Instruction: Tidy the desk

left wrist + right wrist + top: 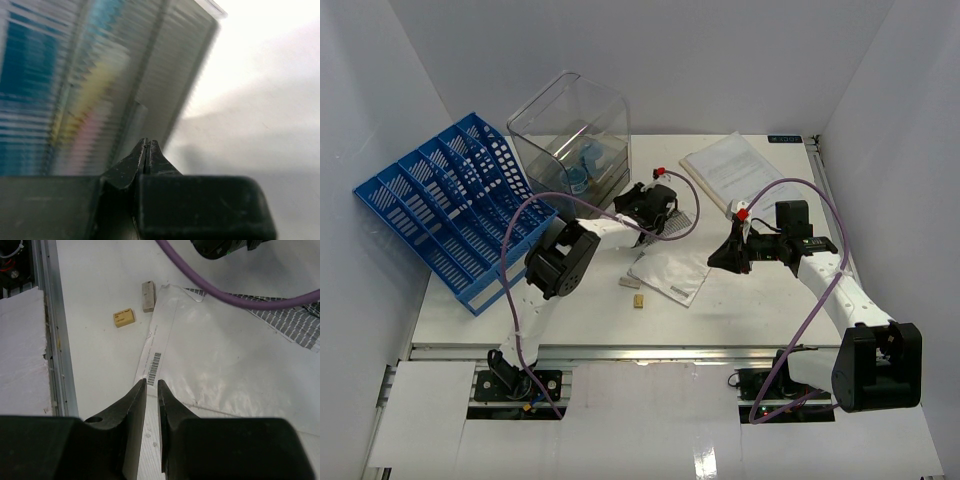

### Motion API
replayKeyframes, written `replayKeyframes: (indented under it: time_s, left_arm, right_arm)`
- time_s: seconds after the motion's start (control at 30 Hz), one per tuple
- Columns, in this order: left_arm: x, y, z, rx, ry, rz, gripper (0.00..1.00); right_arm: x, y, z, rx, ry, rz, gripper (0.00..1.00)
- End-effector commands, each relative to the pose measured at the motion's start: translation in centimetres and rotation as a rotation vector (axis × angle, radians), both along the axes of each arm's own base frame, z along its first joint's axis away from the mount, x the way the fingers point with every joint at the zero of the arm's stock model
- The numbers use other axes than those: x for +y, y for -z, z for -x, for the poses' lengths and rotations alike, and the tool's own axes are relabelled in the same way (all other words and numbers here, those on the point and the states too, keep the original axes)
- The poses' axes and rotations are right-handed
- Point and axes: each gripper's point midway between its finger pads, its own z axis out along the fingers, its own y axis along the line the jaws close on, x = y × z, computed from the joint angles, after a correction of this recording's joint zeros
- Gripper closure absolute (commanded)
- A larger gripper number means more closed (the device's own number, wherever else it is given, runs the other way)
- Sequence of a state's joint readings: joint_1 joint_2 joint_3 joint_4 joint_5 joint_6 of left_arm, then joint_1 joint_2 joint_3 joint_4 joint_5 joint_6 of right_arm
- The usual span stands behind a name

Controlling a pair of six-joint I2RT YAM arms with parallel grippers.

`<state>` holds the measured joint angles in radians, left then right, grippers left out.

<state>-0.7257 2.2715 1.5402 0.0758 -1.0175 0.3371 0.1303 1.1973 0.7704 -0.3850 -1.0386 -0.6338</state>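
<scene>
L gripper (pixel 146 143): fingers pressed tight together, nothing seen between them. L arm runs from its base at 7 o'clock on the desk (pixel 760 300), elbow folded, wrist up toward 12, near the clear bin (pixel 570 120). R gripper (pixel 151 382): narrow gap, holding nothing, tips over the edge of the white mailer (pixel 215 355) by its barcode. Hovering, not touching. R arm: base at 5 o'clock, forearm up the right side, wrist turned toward 9.

Desk is the white top w/ rail frame along the near edge, under everything. Blue rack (pixel 445 210) at 10 o'clock, tilted, partly past the left edge. Paper sheets (pixel 735 170) at 1 o'clock.

View diffs:
- Top cam is the only one w/ both arms, rack, bin and sheets.
- R wrist cam gives detail: yellow block (pixel 124 317) and beige block (pixel 148 289) lie apart, beige just beside the mailer's corner. Purple cable (pixel 225 292) crosses the top. Mesh-pattern sheet (pixel 295 322) at the mailer's far edge.
- L wrist cam is blurred: ribbed translucent surface w/ teal/yellow/pink streaks on the left, white on the right. Can't tell what it is.
</scene>
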Motion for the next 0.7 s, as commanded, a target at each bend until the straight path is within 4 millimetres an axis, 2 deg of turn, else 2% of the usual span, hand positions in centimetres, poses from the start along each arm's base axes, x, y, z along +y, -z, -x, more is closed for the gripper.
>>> replayKeyframes:
  time_s: [0.0, 0.13, 0.27, 0.37, 0.5, 0.67]
  left_arm:
    - [-3.2, -1.9, 2.7, -0.01, 0.057, 0.055, 1.0]
    - [-4.6, -1.7, 4.3, 0.017, 0.079, 0.08, 1.0]
    - [-4.3, -2.0, 4.5, 0.014, 0.069, 0.075, 0.91]
    - [-3.5, -2.5, 4.1, 0.013, 0.068, 0.037, 0.55]
    - [-1.4, -2.3, 2.8, 0.027, 0.041, 0.005, 0.43]
    - [0.2, -1.9, 1.3, 0.049, 0.021, -0.028, 0.38]
  right_arm:
    - [-0.1, -0.5, -0.4, -0.026, 0.006, -0.01, 0.79]
    - [-0.1, -0.4, -0.3, -0.028, 0.006, -0.008, 0.79]
    - [-0.1, -0.4, -0.3, -0.03, 0.005, -0.008, 0.79]
    - [-0.2, -0.4, -0.3, -0.032, 0.007, -0.008, 0.79]
    - [-0.2, -0.5, -0.3, -0.035, 0.01, -0.008, 0.78]
    - [-0.2, -0.5, -0.3, -0.031, 0.009, -0.01, 0.78]
